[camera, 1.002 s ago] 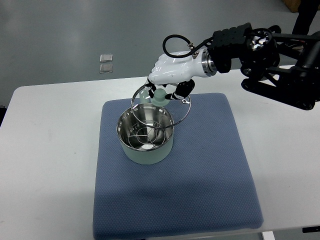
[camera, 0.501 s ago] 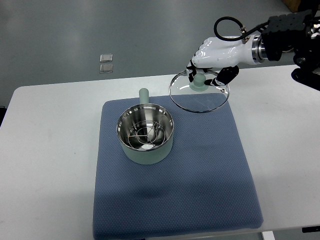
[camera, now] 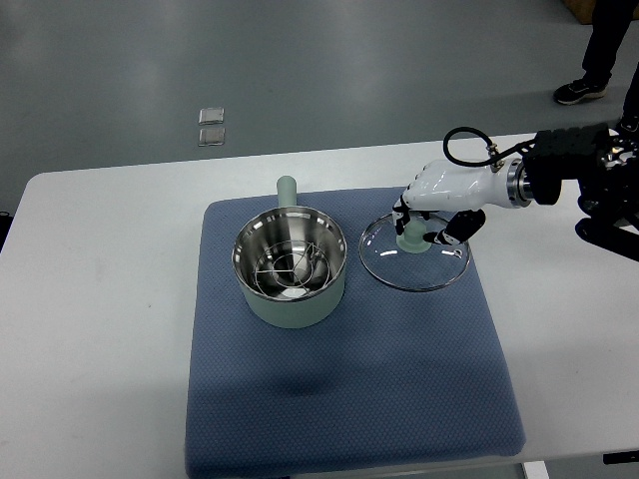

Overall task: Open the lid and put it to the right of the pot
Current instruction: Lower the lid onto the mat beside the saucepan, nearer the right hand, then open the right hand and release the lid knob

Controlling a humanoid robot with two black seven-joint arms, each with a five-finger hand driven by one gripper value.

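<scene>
Top view: clear round lid, green-knobbed

mint green pot, dotted blue mat, white table

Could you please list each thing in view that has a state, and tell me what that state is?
pot: open, upright on the blue mat, a wire rack inside.
lid: off the pot, level, to the pot's right, low over or on the mat.
right hand: shut on the lid's knob.
</scene>
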